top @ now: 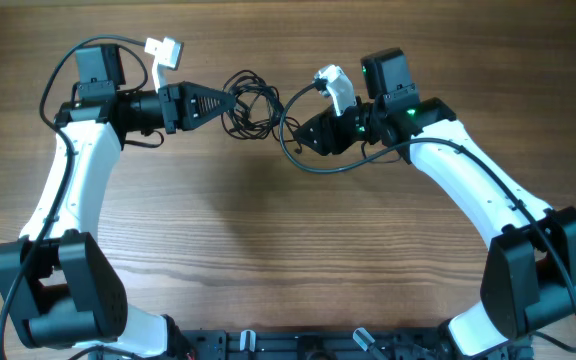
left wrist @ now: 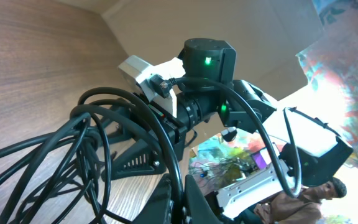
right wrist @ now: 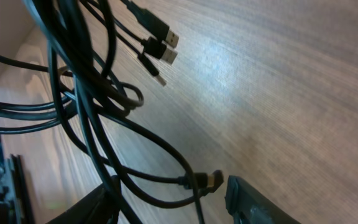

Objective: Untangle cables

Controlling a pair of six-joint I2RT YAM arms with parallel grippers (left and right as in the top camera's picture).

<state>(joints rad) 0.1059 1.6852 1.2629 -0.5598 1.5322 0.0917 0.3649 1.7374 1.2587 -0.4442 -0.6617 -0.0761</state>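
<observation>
The cables (top: 254,106) are a tangle of thin black cords hanging above the wood between my two arms. My left gripper (top: 230,100) points right into the tangle and is shut on one black cord (left wrist: 180,163); the other loops (left wrist: 92,143) hang in front of it. My right gripper (top: 304,134) sits at the tangle's right side, with a long loop (top: 313,168) curving under it. In the right wrist view this gripper (right wrist: 166,186) is open, with several strands and a gold-tipped plug (right wrist: 211,180) between its fingers (right wrist: 253,200), none pinched. Three more plugs (right wrist: 166,43) dangle higher up.
The wooden tabletop (top: 268,250) stretches around the tangle. White camera mounts sit above each wrist (top: 164,50) (top: 334,84). Thicker black arm wires loop beside each arm (top: 53,85). The arm bases stand at the front corners (top: 63,300) (top: 533,290).
</observation>
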